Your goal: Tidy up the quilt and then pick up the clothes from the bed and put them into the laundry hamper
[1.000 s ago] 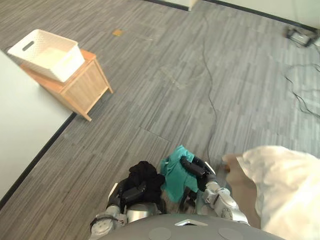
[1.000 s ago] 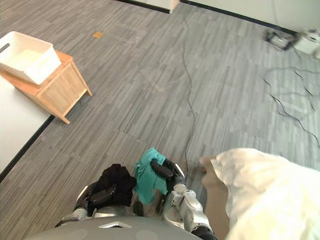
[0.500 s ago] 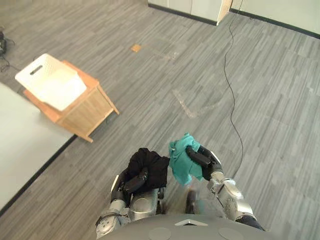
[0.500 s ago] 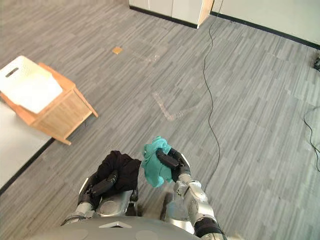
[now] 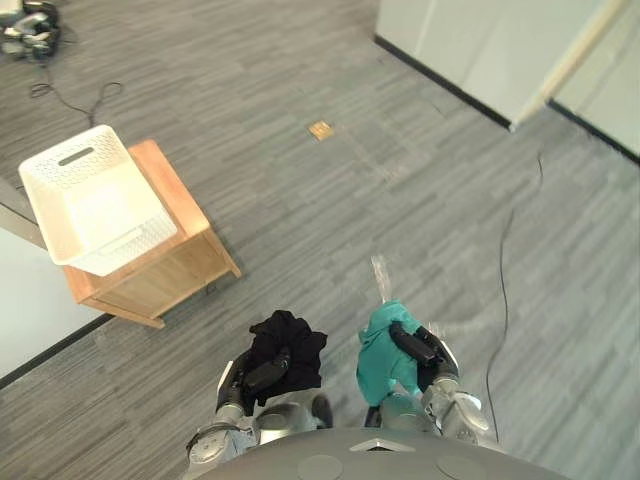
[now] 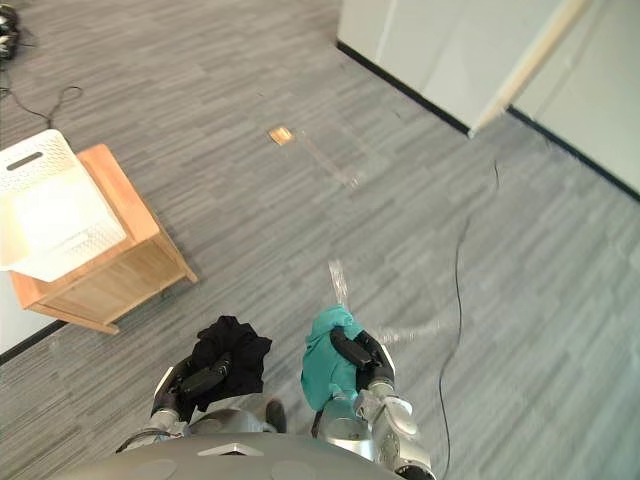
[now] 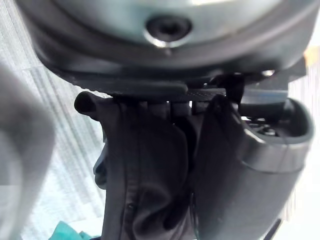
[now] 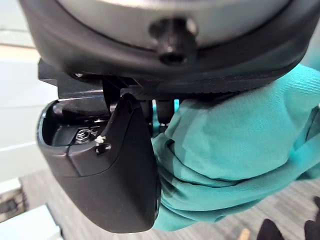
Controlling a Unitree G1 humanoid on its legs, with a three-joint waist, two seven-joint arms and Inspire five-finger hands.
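My left hand [image 5: 260,375] is shut on a bunched black garment [image 5: 292,345], held low in front of me; the left wrist view has its thumb [image 7: 240,170] pressed against the black cloth [image 7: 145,185]. My right hand [image 5: 420,348] is shut on a teal garment [image 5: 382,362] beside it, and its thumb [image 8: 120,165] clamps the teal cloth [image 8: 235,145] in the right wrist view. The white perforated laundry hamper [image 5: 92,205] stands on a low wooden stand [image 5: 185,245] at the left, some way ahead of both hands.
A pale wall panel with a dark skirting [image 5: 470,60] runs along the upper right. A black cable [image 5: 505,290] trails over the grey floor on the right. A small brass floor plate [image 5: 320,130] lies ahead. A white surface with a dark edge [image 5: 30,320] sits at the far left.
The camera has swung round: the hamper and stand now sit nearer and more central-left, and the bed corner has left the view. Both hands still hold their garments.
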